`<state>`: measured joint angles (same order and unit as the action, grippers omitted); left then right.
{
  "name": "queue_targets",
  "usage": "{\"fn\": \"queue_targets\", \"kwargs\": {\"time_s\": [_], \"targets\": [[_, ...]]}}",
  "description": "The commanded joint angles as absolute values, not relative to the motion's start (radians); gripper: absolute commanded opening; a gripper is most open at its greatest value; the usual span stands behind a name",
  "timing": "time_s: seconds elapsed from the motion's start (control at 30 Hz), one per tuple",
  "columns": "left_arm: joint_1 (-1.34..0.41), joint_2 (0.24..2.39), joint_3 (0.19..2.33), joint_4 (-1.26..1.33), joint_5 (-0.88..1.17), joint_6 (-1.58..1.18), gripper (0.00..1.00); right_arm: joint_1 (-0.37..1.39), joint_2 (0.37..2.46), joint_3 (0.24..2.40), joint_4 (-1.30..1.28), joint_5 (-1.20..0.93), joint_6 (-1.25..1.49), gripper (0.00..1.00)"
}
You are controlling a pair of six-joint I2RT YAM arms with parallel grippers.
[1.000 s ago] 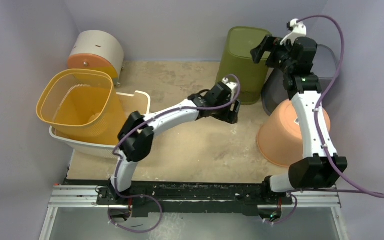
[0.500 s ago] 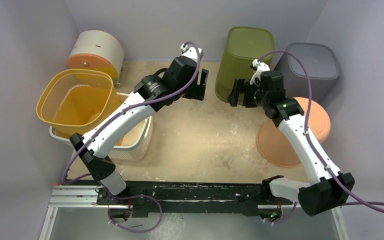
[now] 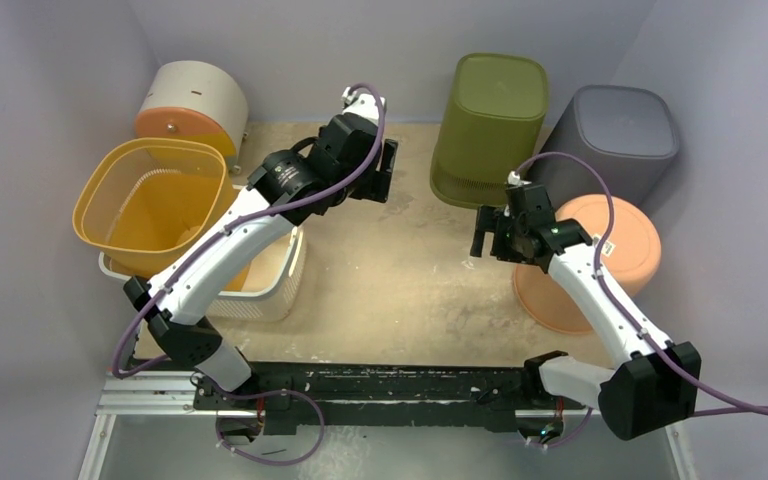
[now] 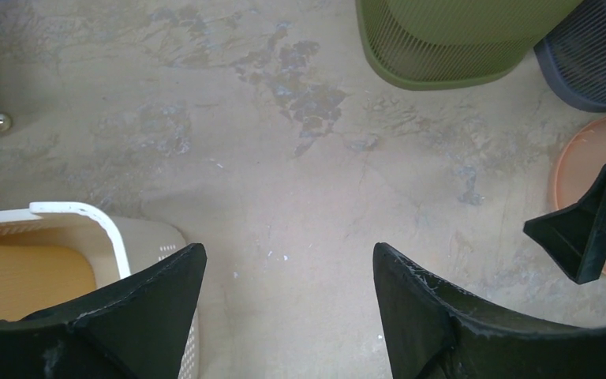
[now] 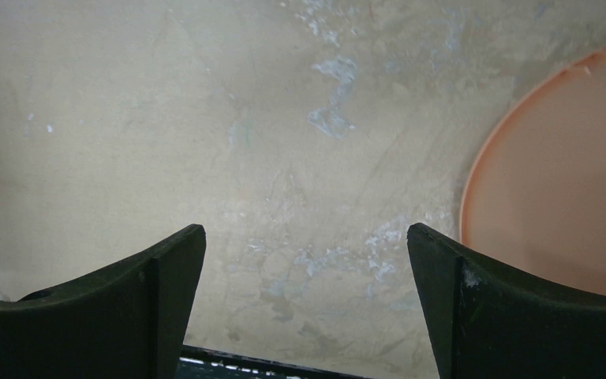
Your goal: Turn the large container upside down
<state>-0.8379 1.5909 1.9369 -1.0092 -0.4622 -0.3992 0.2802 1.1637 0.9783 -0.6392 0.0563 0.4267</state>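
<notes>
At the back of your surface (image 3: pixel 400 290), the tall bin (image 3: pixel 490 120) stands just left of a second bin (image 3: pixel 620 125). In front of that second bin sits the round tub (image 3: pixel 632 228), seemingly rim-down. On your left, the inner basket (image 3: pixel 150 200) sits in the outer basket (image 3: pixel 285 275), with a drum (image 3: pixel 195 100) lying behind them.

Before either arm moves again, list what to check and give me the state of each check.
1. Left gripper open and empty: ok.
2. Right gripper open and empty: ok.
3. Grippers apart from each other: ok, bare table lies between them.
4. Green container mouth down on the table: ok.
5. Grey container and peach tub mouth down: ok.
6. Yellow basket mouth down: not ok; it sits mouth up inside the white basket.
</notes>
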Motion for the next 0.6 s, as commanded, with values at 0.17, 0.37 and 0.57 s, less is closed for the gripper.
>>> {"fn": "queue_targets", "kwargs": {"time_s": [0.17,0.37,0.57], "targets": [[-0.812,1.515,1.961,-1.053,-0.535,-0.356,0.76,0.131,1.116,0.93,-0.692,0.247,0.517,1.0],[-0.8,1.517,1.992,-1.084,-0.555,-0.344,0.77,0.048,1.137,0.959,-0.648,0.293,0.524,1.0],[-0.78,1.521,2.023,-1.141,-0.648,-0.362,0.78,0.058,1.184,1.095,-0.588,0.219,0.4,1.0]]}}
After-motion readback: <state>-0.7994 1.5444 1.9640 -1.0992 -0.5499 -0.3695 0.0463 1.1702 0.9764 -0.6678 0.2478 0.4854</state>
